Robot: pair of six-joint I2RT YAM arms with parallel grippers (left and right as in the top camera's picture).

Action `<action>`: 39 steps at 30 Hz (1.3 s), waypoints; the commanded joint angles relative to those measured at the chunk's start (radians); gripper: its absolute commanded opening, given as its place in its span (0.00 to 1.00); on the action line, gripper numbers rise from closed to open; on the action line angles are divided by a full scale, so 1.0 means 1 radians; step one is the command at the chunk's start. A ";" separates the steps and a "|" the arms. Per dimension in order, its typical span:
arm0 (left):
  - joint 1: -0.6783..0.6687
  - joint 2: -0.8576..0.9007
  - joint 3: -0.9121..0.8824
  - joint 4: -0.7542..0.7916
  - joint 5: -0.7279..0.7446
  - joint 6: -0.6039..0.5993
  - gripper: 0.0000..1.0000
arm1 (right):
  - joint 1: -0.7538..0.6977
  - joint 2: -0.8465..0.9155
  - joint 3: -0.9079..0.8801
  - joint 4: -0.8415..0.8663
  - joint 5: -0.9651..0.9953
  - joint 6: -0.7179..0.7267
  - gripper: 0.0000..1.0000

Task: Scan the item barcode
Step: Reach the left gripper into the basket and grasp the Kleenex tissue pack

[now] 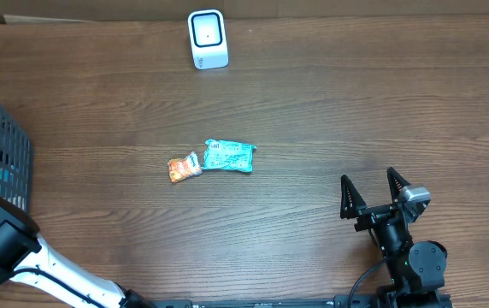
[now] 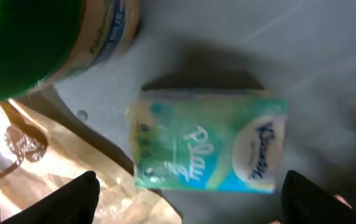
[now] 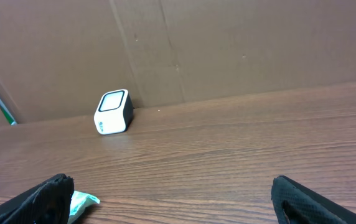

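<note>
— Overhead?
— The scanner (image 1: 208,38) stands at the table's (image 1: 356,94) far edge. A teal packet (image 1: 228,156) and an orange packet (image 1: 185,167) lie side by side mid-table. The right gripper (image 1: 368,178) is spread and empty near the right front corner, with bare wood around it.
— Left wrist?
— Only this view clearly shows the tissue pack (image 2: 209,140), lying on a grey surface near a green-lidded jar (image 2: 53,37). The left gripper (image 2: 189,180) hovers spread over it.
— Right wrist?
— The scanner sits before a cardboard wall (image 3: 228,43).

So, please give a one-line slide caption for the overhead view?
An orange packet and a teal packet lie before the white scanner; right gripper open.
</note>
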 commanded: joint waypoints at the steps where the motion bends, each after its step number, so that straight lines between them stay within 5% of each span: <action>1: 0.000 0.012 -0.020 0.022 -0.025 -0.001 0.77 | 0.005 -0.011 -0.010 0.004 -0.001 -0.002 1.00; 17: -0.006 0.013 -0.130 0.136 -0.017 0.023 0.70 | 0.005 -0.011 -0.010 0.004 -0.001 -0.002 1.00; 24: -0.006 0.012 -0.134 0.136 -0.018 0.023 0.36 | 0.005 -0.011 -0.010 0.004 -0.001 -0.002 1.00; 29: -0.006 0.012 -0.124 0.113 -0.018 0.022 0.24 | 0.005 -0.011 -0.010 0.004 -0.001 -0.002 1.00; 39: -0.007 -0.013 -0.045 0.030 -0.016 0.007 0.20 | 0.005 -0.011 -0.010 0.004 -0.001 -0.002 1.00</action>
